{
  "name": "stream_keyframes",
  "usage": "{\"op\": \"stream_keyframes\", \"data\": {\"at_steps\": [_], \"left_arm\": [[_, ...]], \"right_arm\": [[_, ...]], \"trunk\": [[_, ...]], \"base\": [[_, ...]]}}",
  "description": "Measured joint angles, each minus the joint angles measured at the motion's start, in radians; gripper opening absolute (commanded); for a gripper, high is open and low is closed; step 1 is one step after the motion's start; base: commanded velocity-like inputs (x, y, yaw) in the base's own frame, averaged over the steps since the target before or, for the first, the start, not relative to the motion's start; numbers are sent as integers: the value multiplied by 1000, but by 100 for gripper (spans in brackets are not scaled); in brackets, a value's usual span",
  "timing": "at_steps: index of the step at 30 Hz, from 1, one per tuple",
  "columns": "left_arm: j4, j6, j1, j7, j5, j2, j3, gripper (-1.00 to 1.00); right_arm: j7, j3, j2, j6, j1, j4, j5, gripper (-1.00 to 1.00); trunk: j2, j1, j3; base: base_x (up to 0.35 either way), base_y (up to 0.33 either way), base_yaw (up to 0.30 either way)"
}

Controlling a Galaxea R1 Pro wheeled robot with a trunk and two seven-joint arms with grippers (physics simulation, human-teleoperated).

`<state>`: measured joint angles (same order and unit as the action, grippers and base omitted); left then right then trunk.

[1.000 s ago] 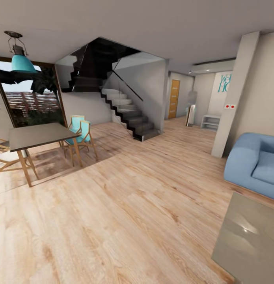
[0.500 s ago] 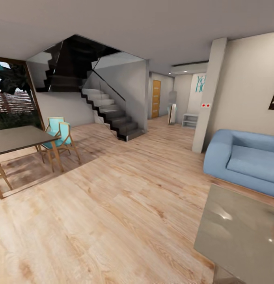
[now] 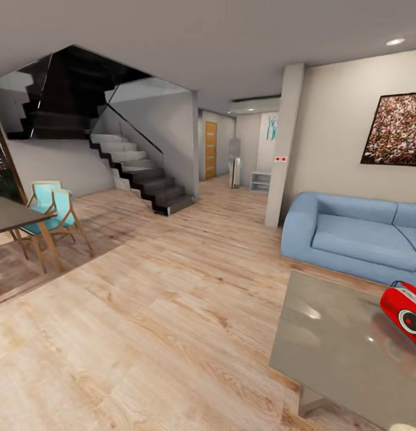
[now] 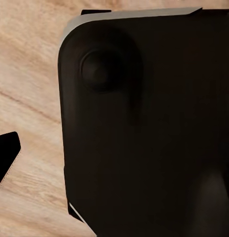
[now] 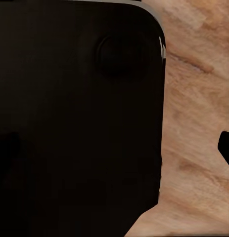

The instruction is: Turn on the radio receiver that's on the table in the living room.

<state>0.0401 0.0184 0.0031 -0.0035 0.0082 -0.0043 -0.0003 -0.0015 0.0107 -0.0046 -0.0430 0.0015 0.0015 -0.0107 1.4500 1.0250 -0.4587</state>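
Radio receiver, rounded glossy red, on smooth grey table

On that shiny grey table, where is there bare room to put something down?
Most of the table is bare: the whole glossy stretch from its near-left corner toward the sofa. Only the right edge is taken, where the radio receiver sits.

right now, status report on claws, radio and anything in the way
Claws: state can't be told from either wrist view. Radio receiver on the table, by the blue sofa. Open plank floor up to the table.
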Motion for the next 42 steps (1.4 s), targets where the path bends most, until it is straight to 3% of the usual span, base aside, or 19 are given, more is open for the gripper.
{"op": "stream_keyframes", "data": {"at_steps": [42], "left_arm": [[-2,0,0,-1,1,-8,4,100]], "right_arm": [[0,0,0,0,0,0,1,100]], "trunk": [[0,0,0]], "base": [[0,0,-287]]}}
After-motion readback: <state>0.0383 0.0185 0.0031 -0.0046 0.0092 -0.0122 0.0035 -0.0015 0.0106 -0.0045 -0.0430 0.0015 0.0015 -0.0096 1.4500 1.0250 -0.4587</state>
